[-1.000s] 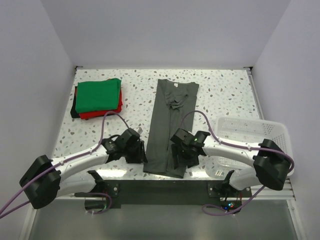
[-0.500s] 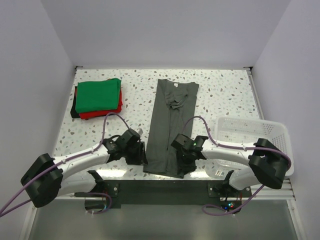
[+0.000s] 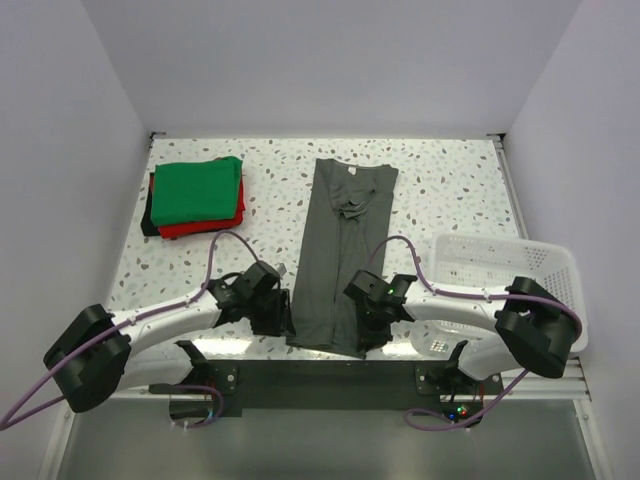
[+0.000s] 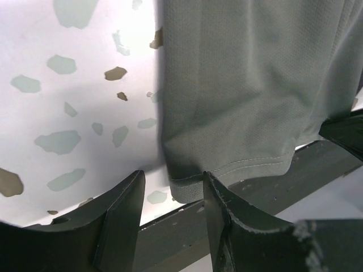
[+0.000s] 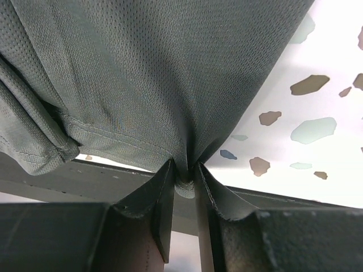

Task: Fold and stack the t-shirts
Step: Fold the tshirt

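Note:
The charcoal-grey t-shirt (image 3: 340, 240) lies folded into a long strip down the middle of the table. Its near hem reaches the table's front edge. My right gripper (image 3: 365, 335) is at the hem's right corner, and in the right wrist view the right gripper (image 5: 184, 170) is shut on a bunched pinch of that grey t-shirt (image 5: 147, 73). My left gripper (image 3: 283, 322) sits at the hem's left corner. There the left gripper (image 4: 173, 178) is open, with the corner of the grey t-shirt (image 4: 244, 85) lying between its fingers. The folded green t-shirt (image 3: 197, 190) rests on the folded red one (image 3: 200, 228) at the back left.
A white mesh basket (image 3: 540, 262) stands at the right edge of the table, beside my right arm. A dark metal strip (image 3: 320, 375) runs along the near table edge, just under the shirt's hem. White walls close in the back and both sides.
My right gripper has dropped toward the near hem and shut on it, bunching the cloth. The left gripper has edged slightly closer to the hem's left corner and stays open.

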`<state>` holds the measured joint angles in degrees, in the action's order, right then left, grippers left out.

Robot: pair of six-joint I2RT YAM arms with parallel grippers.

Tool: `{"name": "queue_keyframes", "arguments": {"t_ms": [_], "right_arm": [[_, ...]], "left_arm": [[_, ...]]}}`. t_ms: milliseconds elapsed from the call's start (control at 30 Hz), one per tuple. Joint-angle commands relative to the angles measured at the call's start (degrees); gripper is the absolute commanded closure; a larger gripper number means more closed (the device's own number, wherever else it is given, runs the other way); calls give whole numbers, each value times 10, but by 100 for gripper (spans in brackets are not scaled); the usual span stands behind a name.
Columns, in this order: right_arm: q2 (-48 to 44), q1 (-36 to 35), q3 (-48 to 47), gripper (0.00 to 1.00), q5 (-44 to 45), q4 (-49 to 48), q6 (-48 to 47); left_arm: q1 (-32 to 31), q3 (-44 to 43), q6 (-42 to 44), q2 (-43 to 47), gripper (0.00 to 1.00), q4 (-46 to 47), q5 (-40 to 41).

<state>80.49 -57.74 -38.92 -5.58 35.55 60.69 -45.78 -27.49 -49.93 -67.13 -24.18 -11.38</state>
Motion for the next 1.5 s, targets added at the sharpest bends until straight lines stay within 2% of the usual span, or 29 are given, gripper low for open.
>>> {"name": "queue_keyframes", "arguments": {"t_ms": [0,167,300,500,733,833,900,1133,1233,1467], "right_arm": [[-9,-3,11,76,3,-1,19],[-12,-4,11,76,4,1,24],[-13,-4,9,76,7,2,24],[-12,-3,3,82,7,12,22],[-16,-3,5,89,-1,17,22],[-18,-3,3,94,-4,22,21],[-21,-3,2,100,-4,26,21],[-62,-4,-19,100,0,83,34],[-71,-3,-41,100,7,117,40],[-69,17,-125,100,70,185,28]], "left_arm": [[1,17,2,-5,50,16,-29],[0,25,-3,-5,51,29,-56],[0,35,-6,-17,57,39,-65],[-2,44,-9,-21,72,74,-87],[-4,51,-24,-21,95,105,-88],[-5,55,-32,-19,100,121,-94],[-5,54,-36,-8,100,120,-94],[-5,28,-47,35,100,103,-87],[-3,-8,-49,10,100,98,-100],[17,-86,-18,-19,100,70,-71]]}}
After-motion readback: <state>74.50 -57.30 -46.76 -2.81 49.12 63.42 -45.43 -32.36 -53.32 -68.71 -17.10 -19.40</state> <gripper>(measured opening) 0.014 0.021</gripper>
